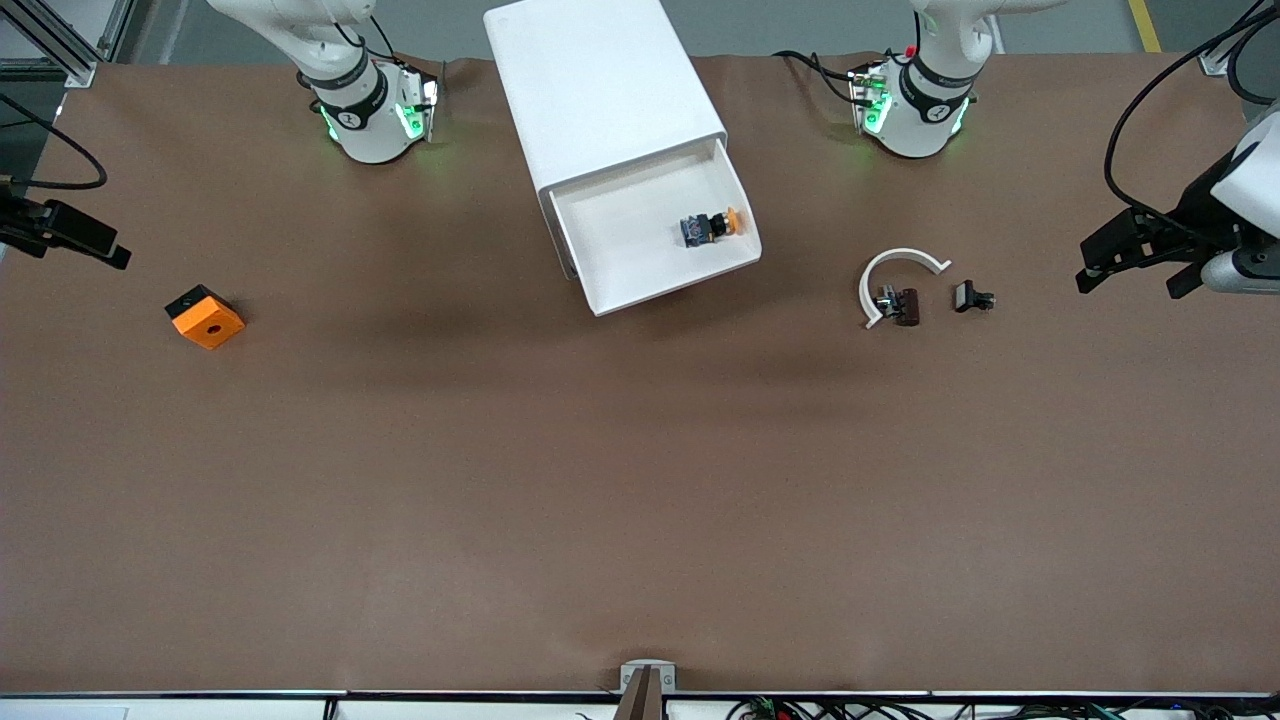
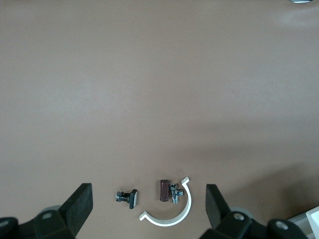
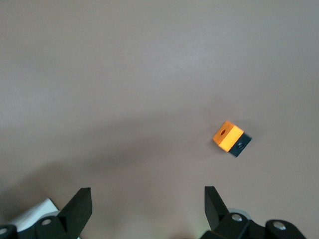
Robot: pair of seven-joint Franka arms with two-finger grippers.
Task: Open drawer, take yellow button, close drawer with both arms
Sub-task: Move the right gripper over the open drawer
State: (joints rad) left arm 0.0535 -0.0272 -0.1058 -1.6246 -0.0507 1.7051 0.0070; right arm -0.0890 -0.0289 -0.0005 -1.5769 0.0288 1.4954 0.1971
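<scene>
The white cabinet (image 1: 600, 90) stands on the brown desk (image 1: 640, 480) between the arms' bases, its top drawer (image 1: 650, 290) pulled out. The orange-capped, black-collared button (image 1: 712, 227) lies inside, seen only from the front. Both the left hand (image 2: 148, 209) and the right hand (image 3: 148, 206) are released, over bare desk.

The cabinet (image 1: 600, 90) is cut off by the front view's upper edge, and its lower drawers are hidden under its top. Beside the cabinet, both arms leave the picture above their bases. The small black parts (image 1: 905, 305) are too tiny to identify.
</scene>
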